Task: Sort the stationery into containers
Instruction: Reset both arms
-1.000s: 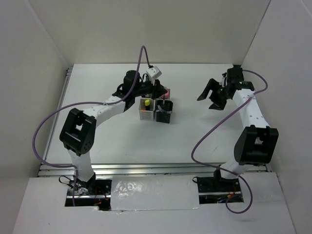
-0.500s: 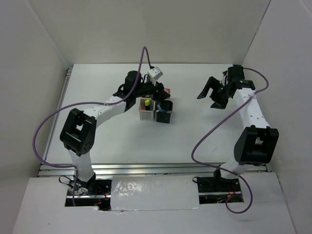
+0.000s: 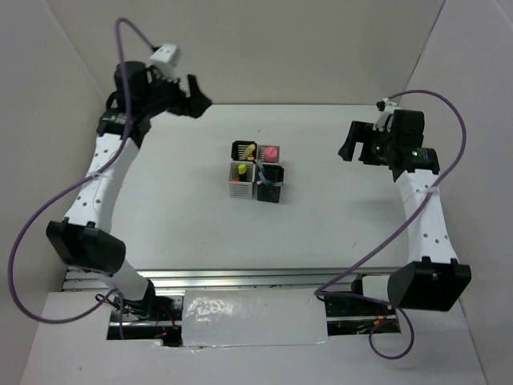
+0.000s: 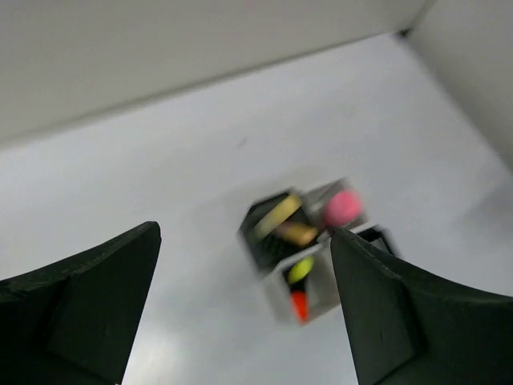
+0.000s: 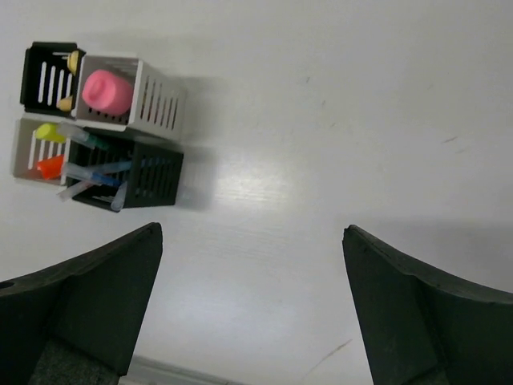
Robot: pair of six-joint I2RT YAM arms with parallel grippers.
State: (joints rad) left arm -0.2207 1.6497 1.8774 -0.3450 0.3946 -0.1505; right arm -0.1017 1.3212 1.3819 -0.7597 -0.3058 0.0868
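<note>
Both arms stretch up and out over the tabletop (image 3: 160, 208), left tool (image 3: 199, 95) and right tool (image 3: 346, 144) spread wide and empty, with the stationery (image 3: 271, 152) standing in the containers (image 3: 239, 191) between them.

Soft, even light from above fills the overhead view: the white bench (image 3: 176, 233) and walls (image 3: 264, 56) are bright and shadows are faint. A strip of silver tape (image 3: 248, 317) at the near edge throws glare. Motion blur smears the left wrist view, reducing the containers (image 4: 309, 241) to soft patches of colour. The right wrist view is crisp, with a soft shadow to the containers' right. In both wrist views the jaws sit dark and underexposed in the lower corners.
</note>
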